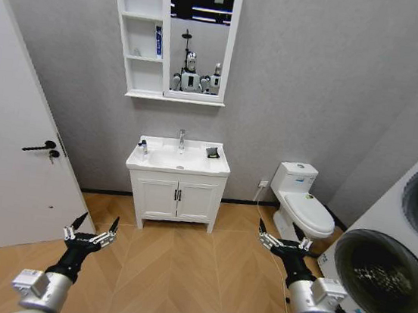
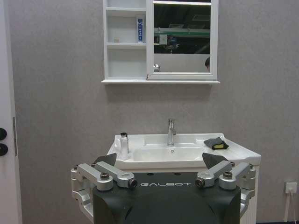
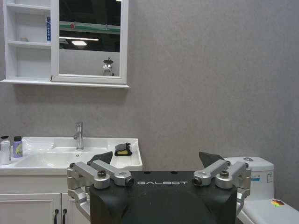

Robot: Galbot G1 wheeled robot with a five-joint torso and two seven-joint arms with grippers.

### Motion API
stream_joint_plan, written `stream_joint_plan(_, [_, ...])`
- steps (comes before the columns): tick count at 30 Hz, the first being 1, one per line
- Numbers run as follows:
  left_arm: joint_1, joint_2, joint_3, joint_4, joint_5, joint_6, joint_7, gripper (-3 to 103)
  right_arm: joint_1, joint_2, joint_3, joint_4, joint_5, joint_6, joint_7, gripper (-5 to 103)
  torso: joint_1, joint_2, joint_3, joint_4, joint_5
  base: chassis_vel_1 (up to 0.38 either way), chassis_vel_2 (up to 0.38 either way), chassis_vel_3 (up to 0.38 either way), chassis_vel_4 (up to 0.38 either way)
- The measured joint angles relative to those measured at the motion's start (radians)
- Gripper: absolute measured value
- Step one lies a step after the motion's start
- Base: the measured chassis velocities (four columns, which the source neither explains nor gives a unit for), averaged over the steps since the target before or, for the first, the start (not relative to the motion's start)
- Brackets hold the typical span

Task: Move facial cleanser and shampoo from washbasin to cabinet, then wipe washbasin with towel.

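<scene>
On both wrist housings: "GALBOT" | left gripper (image 2: pixel 159 161) spread | right gripper (image 3: pixel 158 159) spread

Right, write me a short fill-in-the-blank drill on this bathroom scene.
1. The dark towel lies on the washbasin, on the robot's ____ of the chrome tap.
2. Both the left gripper and the right gripper have their fingers ____.
3. A blue tube stands on a shelf of the ____.

Missing words: right; open; cabinet
</scene>
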Motion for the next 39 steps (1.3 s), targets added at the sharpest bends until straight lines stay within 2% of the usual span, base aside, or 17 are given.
stream_joint_plan(9, [0.000, 0.000, 0.003, -0.009, 0.002, 0.005, 0.004, 100, 0.001, 0.002, 0.003, 0.000, -0.004, 0.001, -0.003, 100, 0.000, 0.000, 0.000, 0.0000, 0.0000, 0.000, 0.000, 0.000, 0.000])
stream_joint_plan(22, [0.004, -0.014, 0.005, -0.020, 0.015, 0.023, 0.040, 100, -0.007, -0.002, 0.010, 0.005, -0.002, 0.008, -0.003, 100, 0.000, 0.000, 0.000, 0.0000, 0.0000, 0.000, 0.000, 0.000, 0.000])
stream_joint_plan(26, [0.004, -0.014, 0.003, -0.020, 0.014, 0.013, 0.034, 100, -0.005, -0.003, 0.007, 0.005, -0.002, 0.008, -0.003, 100, 0.000, 0.000, 0.000, 0.0000, 0.0000, 0.026, 0.020, 0.020, 0.022])
stream_joint_plan(30, [-0.007, -0.013, 0.002, -0.009, 0.027, -0.023, 0.011, 100, 0.005, -0.005, 0.004, 0.002, 0.000, 0.008, -0.003, 100, 0.000, 0.000, 0.000, 0.0001, -0.0001, 0.023, 0.026, 0.015, 0.016])
stream_joint_plan(39, [-0.010, -0.023, 0.011, -0.013, 0.027, -0.011, 0.007, 100, 0.027, -0.003, 0.004, -0.009, 0.010, -0.023, 0.001, 100, 0.000, 0.000, 0.000, 0.0000, 0.0000, 0.000, 0.000, 0.000, 0.000])
